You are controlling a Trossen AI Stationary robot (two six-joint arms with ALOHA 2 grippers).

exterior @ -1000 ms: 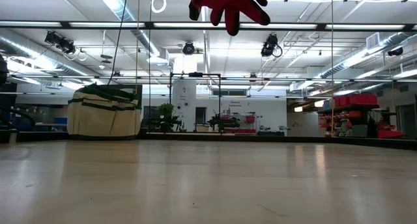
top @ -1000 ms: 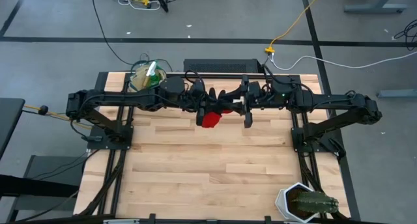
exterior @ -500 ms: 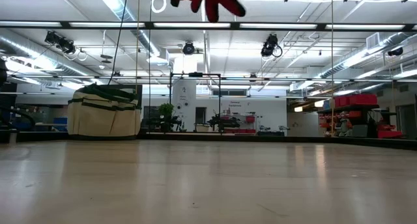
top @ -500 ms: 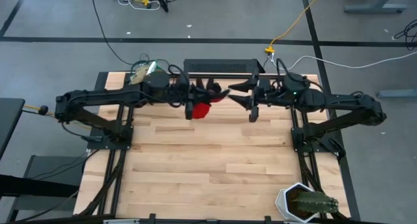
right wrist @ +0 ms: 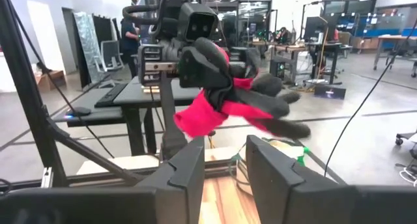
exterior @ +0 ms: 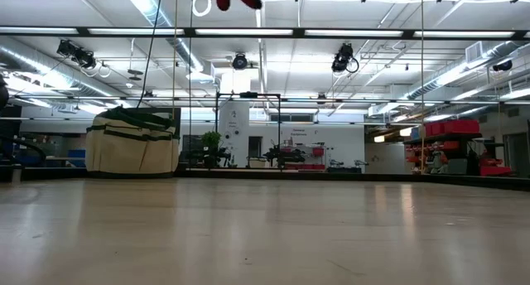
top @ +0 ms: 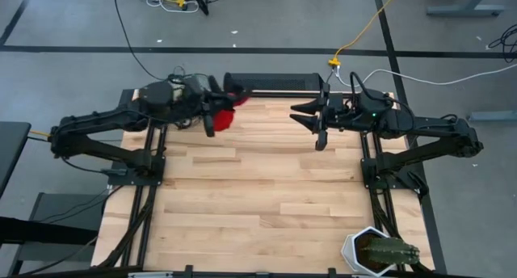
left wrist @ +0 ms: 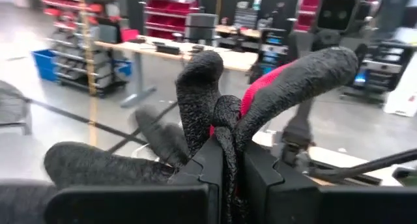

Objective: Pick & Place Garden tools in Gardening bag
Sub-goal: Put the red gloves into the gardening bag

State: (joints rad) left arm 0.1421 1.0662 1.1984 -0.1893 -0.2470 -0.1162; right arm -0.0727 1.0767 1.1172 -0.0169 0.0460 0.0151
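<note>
Left tool (top: 212, 116) carried glove (top: 224, 116) toward table's (top: 258, 205) back-left edge.

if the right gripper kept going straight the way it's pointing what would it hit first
Most likely the red-and-black glove, which hangs from the left gripper directly ahead of the right gripper, whose jaws stand apart. Nothing shows between them, though depth is hard to judge.

A white pot (top: 360, 247) holding a green cactus (top: 390, 252) sat at one corner of the pale wooden bench (top: 258, 197). A yellow cable (top: 365, 27) and a white cable (top: 436, 77) trailed across the grey floor (top: 266, 23) beyond it.
</note>
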